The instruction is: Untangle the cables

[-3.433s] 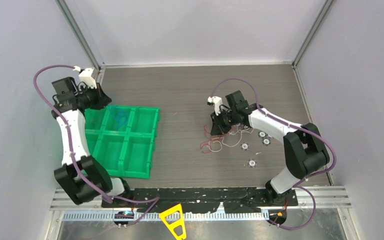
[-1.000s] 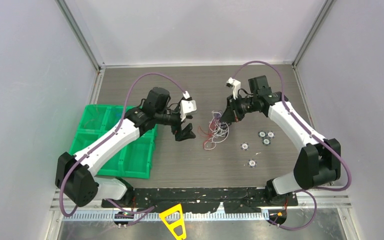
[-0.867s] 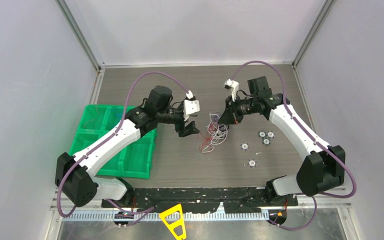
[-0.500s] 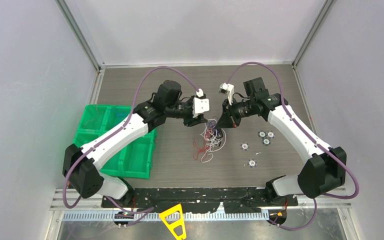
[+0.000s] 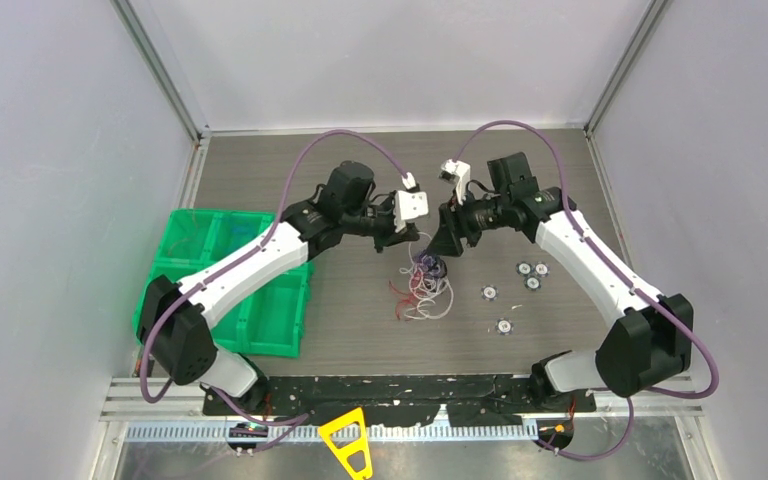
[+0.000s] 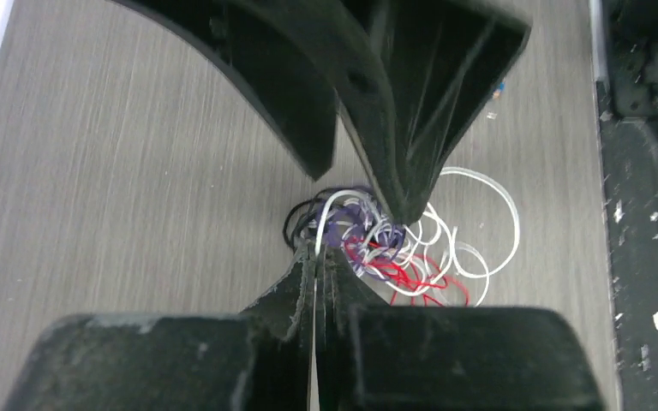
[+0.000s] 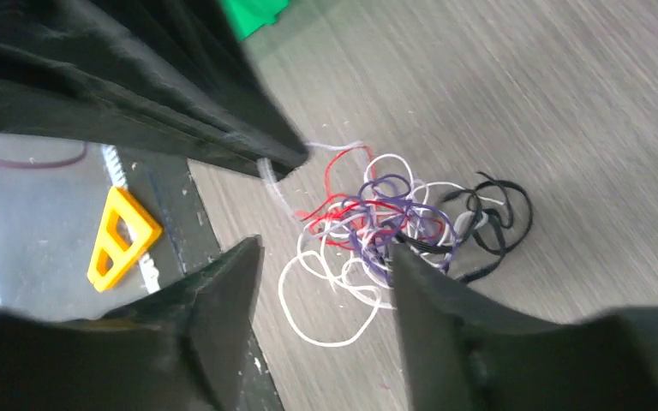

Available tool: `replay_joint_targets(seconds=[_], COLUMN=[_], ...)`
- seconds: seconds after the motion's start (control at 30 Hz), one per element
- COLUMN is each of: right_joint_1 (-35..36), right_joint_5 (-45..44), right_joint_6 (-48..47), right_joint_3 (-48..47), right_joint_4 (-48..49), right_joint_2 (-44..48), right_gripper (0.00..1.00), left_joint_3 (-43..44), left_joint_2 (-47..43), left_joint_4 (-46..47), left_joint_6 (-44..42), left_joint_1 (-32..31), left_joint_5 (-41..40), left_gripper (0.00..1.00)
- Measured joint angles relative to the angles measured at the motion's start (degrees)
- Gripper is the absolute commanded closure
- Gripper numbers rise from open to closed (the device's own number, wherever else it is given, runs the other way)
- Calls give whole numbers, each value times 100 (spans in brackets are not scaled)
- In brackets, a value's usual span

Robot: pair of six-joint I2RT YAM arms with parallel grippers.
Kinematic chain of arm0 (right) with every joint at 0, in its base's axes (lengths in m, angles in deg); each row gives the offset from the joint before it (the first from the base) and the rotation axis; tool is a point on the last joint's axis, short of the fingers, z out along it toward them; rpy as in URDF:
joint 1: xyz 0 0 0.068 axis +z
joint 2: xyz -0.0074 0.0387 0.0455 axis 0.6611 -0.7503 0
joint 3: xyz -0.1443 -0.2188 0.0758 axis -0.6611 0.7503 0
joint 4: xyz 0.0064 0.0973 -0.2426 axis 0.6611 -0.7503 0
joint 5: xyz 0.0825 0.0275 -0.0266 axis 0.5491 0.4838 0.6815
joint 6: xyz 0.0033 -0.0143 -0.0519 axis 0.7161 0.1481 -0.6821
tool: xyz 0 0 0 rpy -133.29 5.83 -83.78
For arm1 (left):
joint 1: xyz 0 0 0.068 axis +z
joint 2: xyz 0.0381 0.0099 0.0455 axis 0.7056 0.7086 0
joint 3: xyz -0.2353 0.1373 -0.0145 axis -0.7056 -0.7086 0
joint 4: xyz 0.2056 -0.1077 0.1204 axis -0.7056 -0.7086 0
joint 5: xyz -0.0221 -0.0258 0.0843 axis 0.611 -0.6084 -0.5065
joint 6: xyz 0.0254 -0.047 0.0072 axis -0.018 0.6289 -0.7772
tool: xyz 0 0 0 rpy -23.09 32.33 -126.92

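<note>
At the near edge of the table [image 5: 360,320] a yellow triangular frame [image 5: 342,421] lies by the black base rail. From its base at the near left, the left arm [image 5: 250,265] stretches diagonally away over a green compartment tray [image 5: 250,315], bends at its elbow and turns its wrist down toward the table's middle. The right arm [image 5: 585,255] mirrors it, rising from the near right, leaning away and inward, with its wrist angled down and leftward.

Small white-and-black discs [image 5: 488,293] lie scattered on the table under the right arm.

The cables [image 5: 426,268] sit at the table's middle as a bunched knot of purple, white, red and black, with loose white and red loops trailing toward the near edge.

The left gripper [image 6: 315,257] is pinched tight on a white strand that leads out of the knot. The right gripper [image 7: 326,250] has its fingers spread apart, poised just over the knot, tips close to the left gripper's.
</note>
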Motion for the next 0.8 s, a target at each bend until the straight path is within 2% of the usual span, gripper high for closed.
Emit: replay_joint_targets(seconds=[0.03,0.1,0.23,0.27,0.33,0.37,0.47,0.67,0.8], right_joint_1=[-7,-9,105,210,474,619,811,835,778], right_joint_5=[-140,-385,-1047,-1233,-1539,-1687,-2033,-2542,-2693], right_joint_6=[114,461,1215,1355,1543,1628,1764,1727,1541], right_joint_3=[57,284,1241,1384,1445,1449,1528,1926,2188], right_joint_4=[197,710,2116,2356,2761,3069,3788,4212,4098], right_joint_2=[7,57,411,461,417,361,184,-400,-717], right_gripper=[7,1,1,5,18,30,46,57,62], left_joint_3=[48,181,634,732,844,883,931,1757,2798], left_joint_2=[0,0,-9,-17,-63,-105,-234,-522,-820], left_joint_4=[-9,-15,-55,-55,-55,-103,-225,-501,-535], left_joint_6=[256,723,1773,1980,2352,2524,2844,3209,3314], left_joint_1=[0,0,22,42,76,98,260,551,1121], left_joint_5=[4,-11,-131,-144,-146,-212,-337,-280,-210], left_gripper=[100,100,100,100,100,100,100,100,100])
